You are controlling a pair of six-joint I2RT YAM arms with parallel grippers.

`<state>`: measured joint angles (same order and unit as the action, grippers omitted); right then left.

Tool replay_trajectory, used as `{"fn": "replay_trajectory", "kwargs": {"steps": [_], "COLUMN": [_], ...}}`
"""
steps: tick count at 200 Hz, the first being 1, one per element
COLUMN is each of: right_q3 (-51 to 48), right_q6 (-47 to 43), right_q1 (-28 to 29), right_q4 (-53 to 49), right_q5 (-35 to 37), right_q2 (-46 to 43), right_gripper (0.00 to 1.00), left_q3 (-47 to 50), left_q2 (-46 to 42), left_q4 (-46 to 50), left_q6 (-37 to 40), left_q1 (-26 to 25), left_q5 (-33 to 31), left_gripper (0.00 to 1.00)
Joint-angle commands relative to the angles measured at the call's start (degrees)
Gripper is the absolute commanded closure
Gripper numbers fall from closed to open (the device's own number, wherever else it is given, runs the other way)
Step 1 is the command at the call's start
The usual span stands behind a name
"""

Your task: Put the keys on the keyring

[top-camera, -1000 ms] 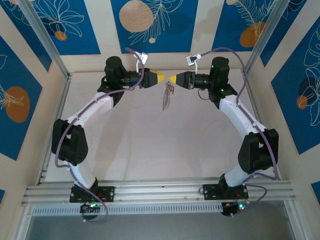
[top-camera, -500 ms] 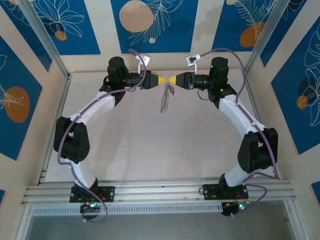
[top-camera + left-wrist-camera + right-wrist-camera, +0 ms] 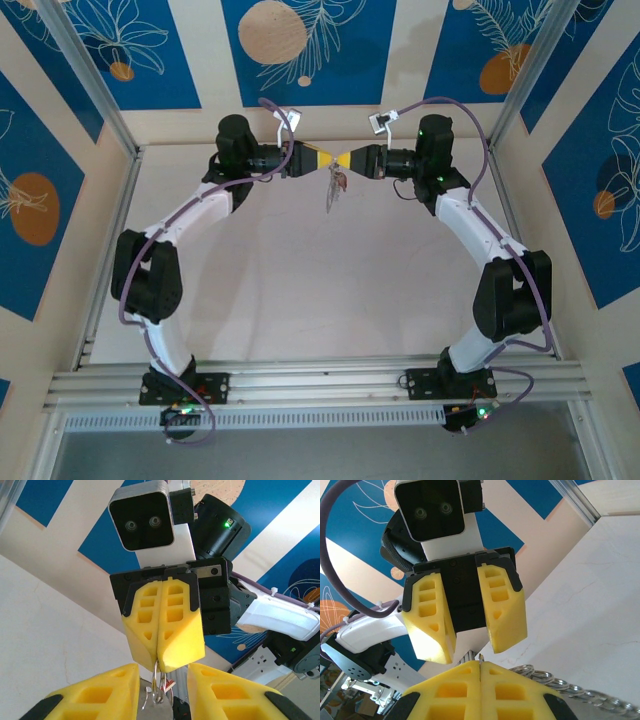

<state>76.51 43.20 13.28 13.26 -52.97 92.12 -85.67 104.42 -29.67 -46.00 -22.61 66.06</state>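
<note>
Yellow-tipped right gripper (image 3: 343, 160) pinches the thin grey-silver oval keyring (image 3: 331, 195) upper-centre, and the spread left gripper (image 3: 327, 159), closing askew, could knock it free.

1. Left gripper (image 3: 328, 159) and right gripper (image 3: 344, 159) — bright yellow pads on black.
2. Keyring (image 3: 330, 196) silver-grey, key tag (image 3: 341, 182) red.
3. Walls (image 3: 330, 60) — blue panels, white leaf outlines, orange discs.
4. Cable (image 3: 367, 611) purple.
</note>
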Motion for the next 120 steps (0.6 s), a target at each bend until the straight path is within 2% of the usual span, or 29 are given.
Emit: {"fn": "replay_trajectory", "kwargs": {"steps": [1, 69, 120], "right_q3": [2.30, 2.58, 2.58], "right_q6": [-0.22, -0.23, -0.18], "right_q1": [0.43, 0.87, 0.95], "right_q4": [0.89, 0.87, 0.74], "right_q5": [-0.90, -0.79, -0.66], "right_q2": [0.21, 0.33, 0.07], "right_gripper": [1.00, 1.00, 1.00], "left_q3": [-0.92, -0.38, 0.46], "left_q2": [0.52, 0.44, 0.14], "left_q4": [-2.91, -3.99, -4.41], "left_q6": [-0.63, -1.44, -1.49], "left_q1": [0.47, 0.37, 0.02], "left_q5": [1.63, 2.10, 2.29], "left_gripper": [0.69, 0.71, 0.79]}}
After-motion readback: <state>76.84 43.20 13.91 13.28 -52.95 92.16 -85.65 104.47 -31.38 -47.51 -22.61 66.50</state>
